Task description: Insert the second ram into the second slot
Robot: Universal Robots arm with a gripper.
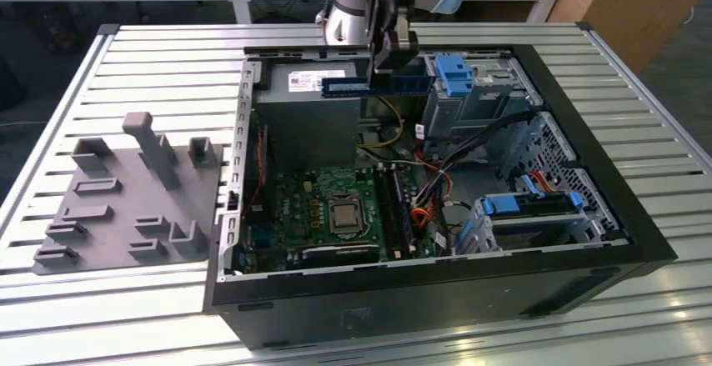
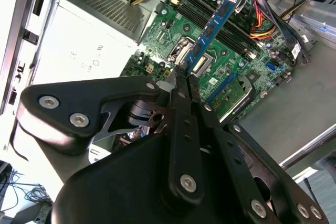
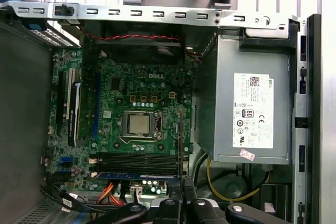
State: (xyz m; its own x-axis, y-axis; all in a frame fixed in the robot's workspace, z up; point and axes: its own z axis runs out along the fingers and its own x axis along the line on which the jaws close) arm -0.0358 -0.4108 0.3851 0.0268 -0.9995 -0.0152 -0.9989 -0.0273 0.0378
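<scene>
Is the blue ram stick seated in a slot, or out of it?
Out. The gripper holds the second ram in the air above the motherboard.

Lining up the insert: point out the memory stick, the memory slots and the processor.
memory stick (image 2: pixel 211 29): second wrist view, middle of the blue strip.
memory slots (image 3: pixel 136 160): first wrist view, middle of the dark rows.
processor (image 3: pixel 139 123): first wrist view, centre of its metal lid.

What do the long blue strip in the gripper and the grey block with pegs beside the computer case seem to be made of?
The long blue strip, held by the gripper: probably rigid circuit board, glossy blue, with dark chips in a row. The grey block with pegs: likely matt plastic, uniform grey, no shine.
</scene>
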